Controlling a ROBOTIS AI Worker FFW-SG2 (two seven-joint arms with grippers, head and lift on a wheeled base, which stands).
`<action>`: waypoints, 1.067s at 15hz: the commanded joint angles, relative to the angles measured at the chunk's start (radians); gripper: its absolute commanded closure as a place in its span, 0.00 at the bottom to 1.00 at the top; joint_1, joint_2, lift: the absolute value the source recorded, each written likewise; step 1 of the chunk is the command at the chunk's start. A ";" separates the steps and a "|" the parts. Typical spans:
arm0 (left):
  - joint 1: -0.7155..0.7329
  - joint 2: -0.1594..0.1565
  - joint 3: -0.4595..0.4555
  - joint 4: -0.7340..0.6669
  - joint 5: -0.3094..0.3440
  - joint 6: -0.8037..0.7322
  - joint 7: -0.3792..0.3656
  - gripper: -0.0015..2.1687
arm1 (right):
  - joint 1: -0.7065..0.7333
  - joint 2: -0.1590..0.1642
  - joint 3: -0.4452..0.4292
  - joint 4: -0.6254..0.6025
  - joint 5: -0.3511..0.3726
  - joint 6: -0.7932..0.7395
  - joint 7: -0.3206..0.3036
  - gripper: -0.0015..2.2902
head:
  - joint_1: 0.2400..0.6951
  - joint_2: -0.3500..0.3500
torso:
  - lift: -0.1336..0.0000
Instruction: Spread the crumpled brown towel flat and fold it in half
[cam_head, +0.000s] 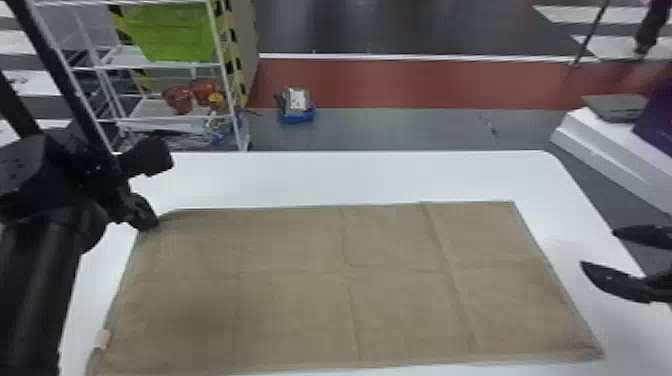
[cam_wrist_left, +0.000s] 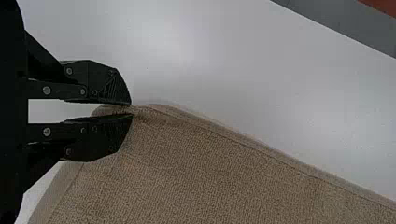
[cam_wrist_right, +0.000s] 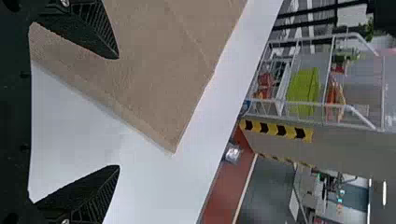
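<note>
Towel (cam_head: 300, 300), seemingly light, limp, being borne by table (cam_head: 350, 175); far-left corner being pinched by left gripper (cam_wrist_left: 131, 109), nearly closed; right gripper (cam_wrist_right: 118, 112), wide open, empty, being held near table's right edge; corner grips being advised

The brown towel (cam_head: 290, 310) lies flat on the white table (cam_head: 350, 175), long sides running left to right. Shallow creases cross its surface. The far left corner is pinched; a pale tag (cam_head: 102, 339) projects from the left edge.
</note>
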 joint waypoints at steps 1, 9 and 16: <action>0.005 0.000 0.000 -0.003 0.000 0.000 0.000 0.46 | -0.125 0.004 0.038 0.097 -0.006 0.124 -0.064 0.01 | 1.00 0.48 | 0.00; 0.012 0.000 0.005 -0.001 0.000 0.000 0.005 0.46 | -0.425 0.055 0.139 0.476 -0.020 0.127 -0.170 0.04 | 1.00 0.50 | 0.00; 0.045 0.000 0.006 -0.026 0.000 0.000 0.003 0.46 | -0.493 0.058 0.219 0.617 -0.021 0.109 -0.253 0.09 | 1.00 0.54 | 0.00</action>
